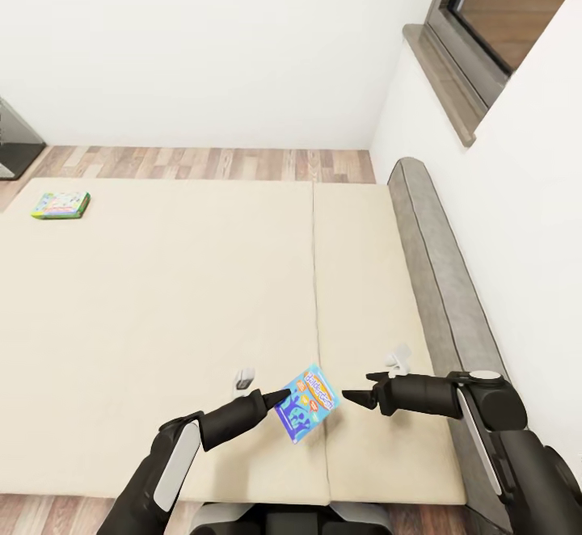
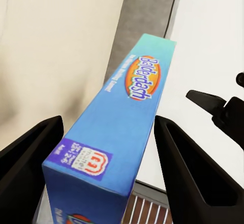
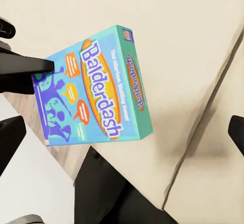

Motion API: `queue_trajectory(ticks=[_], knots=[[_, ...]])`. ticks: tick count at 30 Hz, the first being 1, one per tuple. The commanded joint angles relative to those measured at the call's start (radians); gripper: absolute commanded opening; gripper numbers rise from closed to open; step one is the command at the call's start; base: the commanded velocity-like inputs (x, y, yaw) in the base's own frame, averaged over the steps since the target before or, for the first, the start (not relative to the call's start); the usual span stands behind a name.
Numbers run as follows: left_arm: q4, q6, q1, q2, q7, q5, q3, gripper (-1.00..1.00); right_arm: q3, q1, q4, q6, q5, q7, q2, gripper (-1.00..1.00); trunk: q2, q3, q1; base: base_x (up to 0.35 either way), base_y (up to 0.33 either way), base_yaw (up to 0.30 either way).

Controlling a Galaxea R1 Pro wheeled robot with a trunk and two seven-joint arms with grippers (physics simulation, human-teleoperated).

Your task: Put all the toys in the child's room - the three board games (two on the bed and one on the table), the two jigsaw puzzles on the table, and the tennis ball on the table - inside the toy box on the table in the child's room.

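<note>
The left claw (image 1: 279,398) clamps the flat blue "Balderdash" board game box (image 1: 305,403) above the beige bed (image 1: 162,317), ready for carrying, while the right claw (image 1: 356,398), its fingers' spacing unclear, hovers just right.

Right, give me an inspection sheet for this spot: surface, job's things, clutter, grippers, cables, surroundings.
Surface: beige bed, two mattress sections with a seam between them.
Job's things: blue Balderdash box tilted, off the bed, between the left fingers; second game box lying flat near the bed's far left corner.
Clutter: nothing seen.
Grippers: left gripper shut on the Balderdash box; right gripper beside the box, apart from it; open or shut cannot be told.
Cables: nothing seen.
Surroundings: white walls, wood plank floor, grey headboard along the right, window above it.
</note>
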Motion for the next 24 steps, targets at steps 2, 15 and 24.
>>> queue_trajectory(ticks=[2, 15, 24], knots=[[0.0, 0.004, 0.0, 0.0, 0.001, 0.001, 0.0, -1.0, -0.001, -0.001, -0.001, 0.004, 0.011, 0.01, 0.0, 1.0, 0.014, 0.009, -0.008, 0.0, 0.0, 0.0], [0.0, 0.004, 0.002, 0.0, 0.002, 0.001, 0.0, -1.0, 0.0, -0.001, -0.002, 0.003, 0.011, 0.011, -0.001, 1.0, 0.105, 0.069, -0.057, 0.0, 0.0, 0.0], [0.0, 0.004, 0.003, 0.0, 0.002, 0.001, 0.001, -1.0, 0.0, -0.001, -0.002, 0.003, 0.011, 0.012, -0.001, 1.0, 0.168, 0.111, -0.092, 0.0, 0.0, 0.0]])
